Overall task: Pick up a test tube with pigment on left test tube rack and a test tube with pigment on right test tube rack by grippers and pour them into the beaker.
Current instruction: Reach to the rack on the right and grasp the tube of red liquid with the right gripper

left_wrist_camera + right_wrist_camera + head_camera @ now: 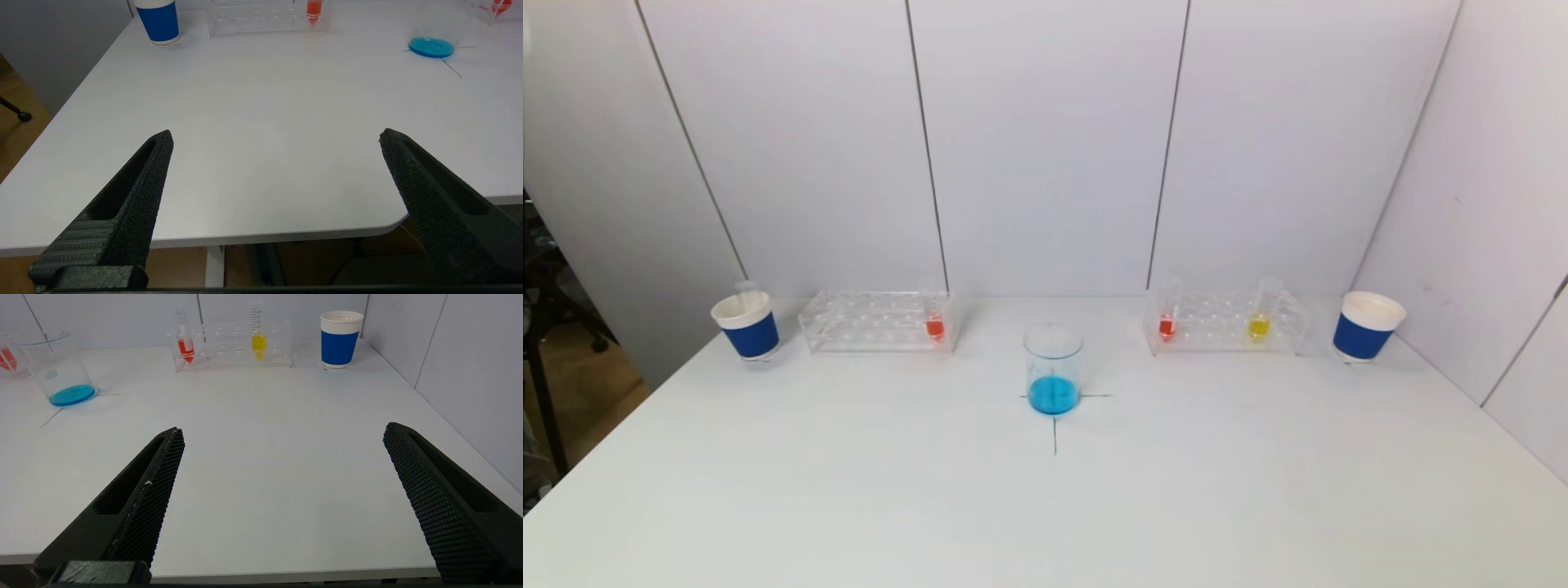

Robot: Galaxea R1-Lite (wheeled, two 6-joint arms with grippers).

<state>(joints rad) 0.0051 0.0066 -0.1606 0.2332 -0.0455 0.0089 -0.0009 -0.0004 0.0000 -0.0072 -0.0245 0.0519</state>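
A clear beaker (1053, 367) with blue liquid stands mid-table; it shows in the right wrist view (57, 367) too. The left rack (876, 322) holds one tube of orange-red pigment (935, 325), also in the left wrist view (314, 8). The right rack (1227, 321) holds a red tube (1167, 324) and a yellow tube (1259, 324), both in the right wrist view (186, 347) (258, 342). My left gripper (276, 136) and right gripper (284, 430) are open and empty near the table's front edge, far from the racks. Neither shows in the head view.
A blue paper cup (746, 325) holding an empty tube stands left of the left rack. Another blue cup (1367, 326) stands right of the right rack. White wall panels close the back and right side. The table's front corner (392, 222) lies under my left gripper.
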